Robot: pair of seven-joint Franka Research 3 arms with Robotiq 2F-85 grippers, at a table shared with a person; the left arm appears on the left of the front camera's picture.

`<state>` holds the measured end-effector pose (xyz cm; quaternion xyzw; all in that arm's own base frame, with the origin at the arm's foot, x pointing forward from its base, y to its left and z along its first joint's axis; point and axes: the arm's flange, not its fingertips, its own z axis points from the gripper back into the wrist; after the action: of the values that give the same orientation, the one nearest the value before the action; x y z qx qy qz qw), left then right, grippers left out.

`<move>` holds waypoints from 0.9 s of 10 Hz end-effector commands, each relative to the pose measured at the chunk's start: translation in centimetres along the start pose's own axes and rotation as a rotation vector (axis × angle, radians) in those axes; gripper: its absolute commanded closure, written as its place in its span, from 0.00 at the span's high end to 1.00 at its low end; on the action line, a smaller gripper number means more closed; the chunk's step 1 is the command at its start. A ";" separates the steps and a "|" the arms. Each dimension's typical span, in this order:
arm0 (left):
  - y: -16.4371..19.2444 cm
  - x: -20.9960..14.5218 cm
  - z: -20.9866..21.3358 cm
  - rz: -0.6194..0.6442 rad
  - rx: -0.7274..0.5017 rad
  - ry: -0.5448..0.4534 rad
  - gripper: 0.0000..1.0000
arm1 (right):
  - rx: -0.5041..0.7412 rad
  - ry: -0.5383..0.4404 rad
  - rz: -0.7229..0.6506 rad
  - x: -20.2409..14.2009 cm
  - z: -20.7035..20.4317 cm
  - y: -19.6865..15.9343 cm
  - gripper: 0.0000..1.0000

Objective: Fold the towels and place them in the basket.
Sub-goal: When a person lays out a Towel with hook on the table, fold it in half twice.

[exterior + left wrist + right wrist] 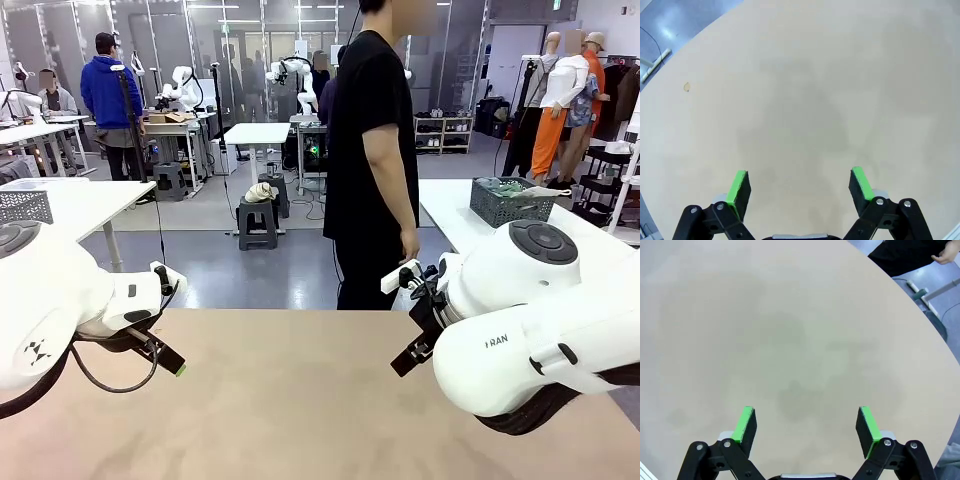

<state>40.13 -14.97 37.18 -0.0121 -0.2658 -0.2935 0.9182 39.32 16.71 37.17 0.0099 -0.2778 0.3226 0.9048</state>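
The dark grey perforated basket (510, 203) stands on a white side table at the right, beyond my table. Bunched mint-green and pale cloth shows above its rim, probably the towels (503, 186). My left gripper (172, 362) hangs over the left part of the tan table (290, 400). In the left wrist view the left gripper (800, 182) is open over bare tabletop. My right gripper (404, 360) hovers over the right part of the table. Its wrist view shows the right gripper (804, 421) open as well, with nothing between the green pads (746, 421).
A person in black (372, 150) stands at the table's far edge, arm hanging, hand (408, 245) empty. That hand (942, 257) also appears past the table's rim in the right wrist view. A paler grey perforated basket (25, 205) sits on a white table at the left.
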 end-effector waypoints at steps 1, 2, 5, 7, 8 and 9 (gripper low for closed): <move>0.0 0.0 0.0 0.001 0.000 0.000 1.00 | 0.001 0.000 -0.003 0.0 0.0 0.0 1.00; 0.0 0.0 0.0 0.001 0.000 0.000 1.00 | 0.001 0.000 -0.003 0.0 0.0 0.0 1.00; 0.0 0.0 0.0 0.001 0.000 0.000 1.00 | 0.001 0.000 -0.003 0.0 0.0 0.0 1.00; 0.0 0.0 0.0 0.001 0.000 0.000 1.00 | 0.001 0.000 -0.003 0.0 0.0 0.0 1.00; 0.0 0.0 0.0 0.001 0.000 0.000 1.00 | 0.001 0.000 -0.003 0.0 0.0 0.0 1.00; 0.0 0.0 0.0 0.000 0.000 0.000 1.00 | 0.000 0.000 0.000 0.0 0.0 0.0 1.00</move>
<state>40.13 -14.97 37.18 -0.0121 -0.2658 -0.2935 0.9182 39.32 16.71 37.17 0.0098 -0.2778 0.3228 0.9047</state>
